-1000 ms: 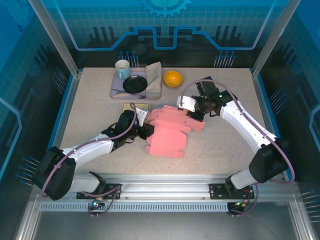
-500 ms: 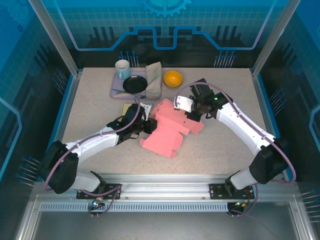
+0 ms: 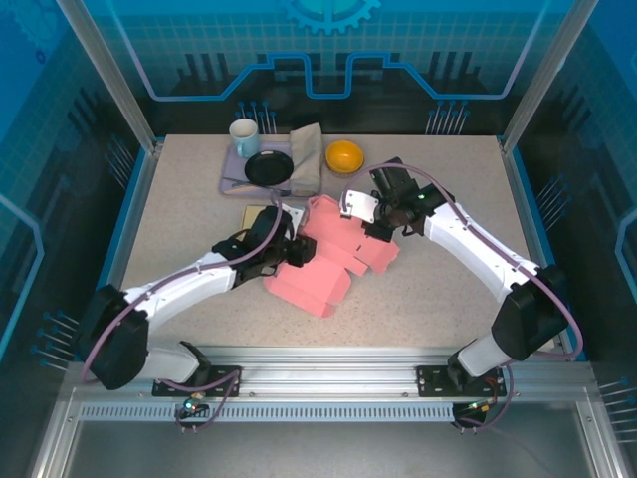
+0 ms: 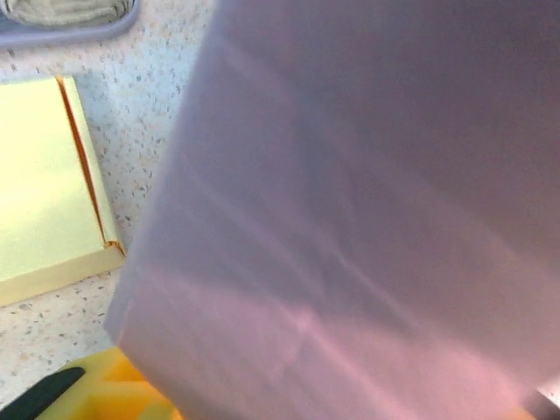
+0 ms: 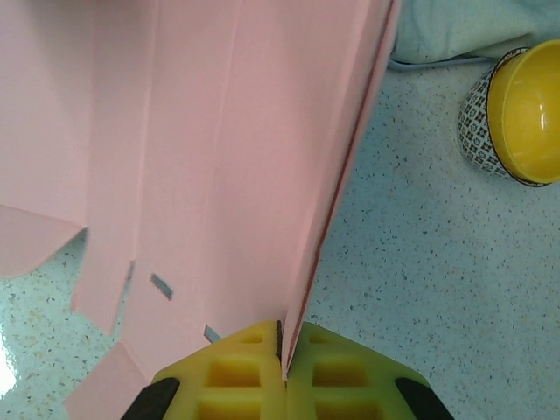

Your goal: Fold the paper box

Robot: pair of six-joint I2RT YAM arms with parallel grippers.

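Observation:
The pink paper box (image 3: 320, 277), a flat creased sheet with flaps, lies tilted at the table's middle. My right gripper (image 3: 379, 226) holds its far right edge. In the right wrist view its yellow fingers (image 5: 236, 381) are pressed together on the raised pink sheet (image 5: 219, 131). My left gripper (image 3: 302, 251) sits at the sheet's left side. In the left wrist view the blurred pink sheet (image 4: 367, 210) covers the jaws. A yellow fingertip (image 4: 122, 394) shows at the bottom left, and I cannot see how wide the jaws stand.
A grey tray (image 3: 231, 182) at the back holds a cup (image 3: 244, 137), a black plate (image 3: 269, 167) and a folded cloth (image 3: 307, 157). A yellow bowl (image 3: 344, 156) stands beside it. A yellow notepad (image 3: 257, 213) lies just left of the sheet.
The pink sheet has swung and slid toward the left and front. The left gripper has risen a little at the sheet's left side.

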